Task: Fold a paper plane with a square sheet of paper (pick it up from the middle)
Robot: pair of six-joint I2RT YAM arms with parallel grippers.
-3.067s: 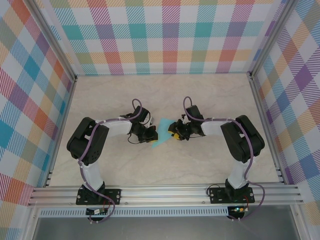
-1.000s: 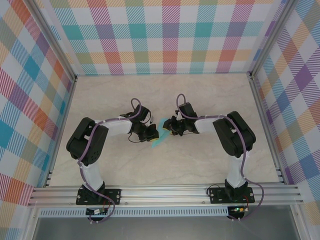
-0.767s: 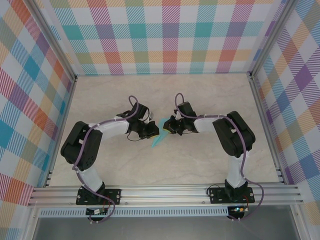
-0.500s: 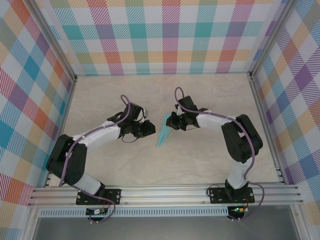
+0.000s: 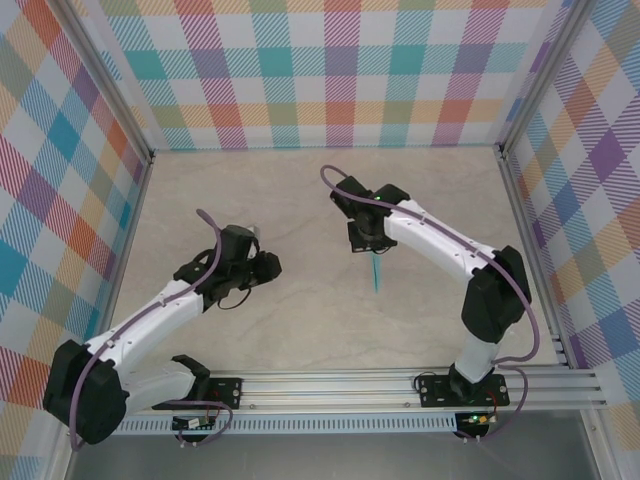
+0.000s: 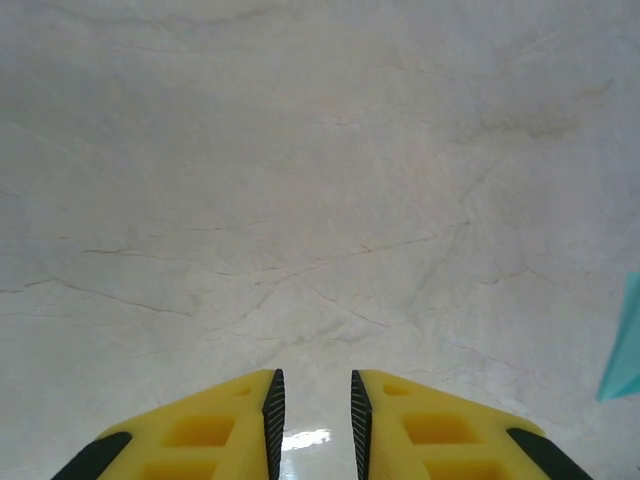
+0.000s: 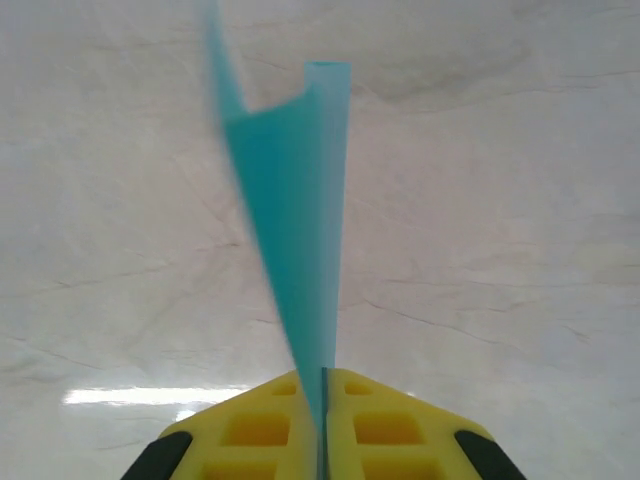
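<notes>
Paper plane (image 7: 292,220) is pinched in the right gripper (image 7: 322,388); left gripper (image 6: 312,405) hovers narrowly parted, empty, above the table (image 6: 300,150).

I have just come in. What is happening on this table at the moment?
The right gripper is shut on the paper plane, a slim turquoise dart, and holds it over the middle of the table, seemingly lifted off it. The left gripper is empty, its jaws a little apart, and sits to the left, apart from the plane. The folding looks finished.
</notes>
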